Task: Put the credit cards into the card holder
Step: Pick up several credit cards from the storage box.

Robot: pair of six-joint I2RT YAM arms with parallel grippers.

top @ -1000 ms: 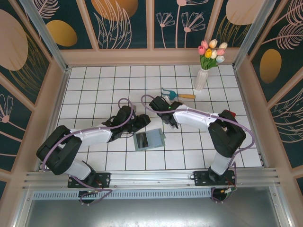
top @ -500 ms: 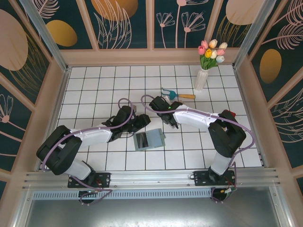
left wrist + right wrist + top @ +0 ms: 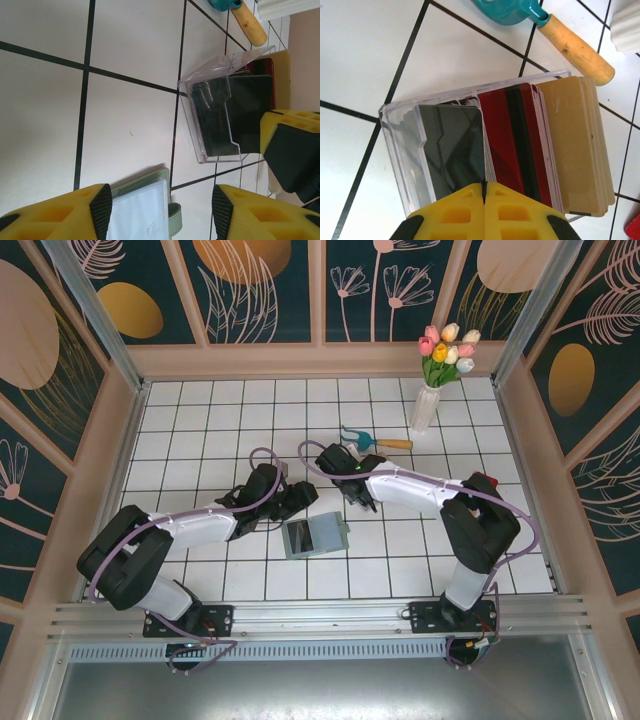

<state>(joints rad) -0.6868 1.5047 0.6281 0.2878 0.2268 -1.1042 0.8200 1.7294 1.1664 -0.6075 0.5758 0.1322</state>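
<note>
Left gripper (image 3: 161,202): jaws apart, holding nothing, above the card holder's far left corner.
Card holder (image 3: 318,537): lying open, pale lining up, mid-table toward the near edge.
Right gripper (image 3: 484,192): fingers pressed together at the card stack's near edge; whether a card is pinched cannot be told.
Credit cards (image 3: 515,150): dark, red, beige, stacked in a clear tray (image 3: 394,140) just beyond the holder.
Trowel (image 3: 375,441): farther back, right of centre.
</note>
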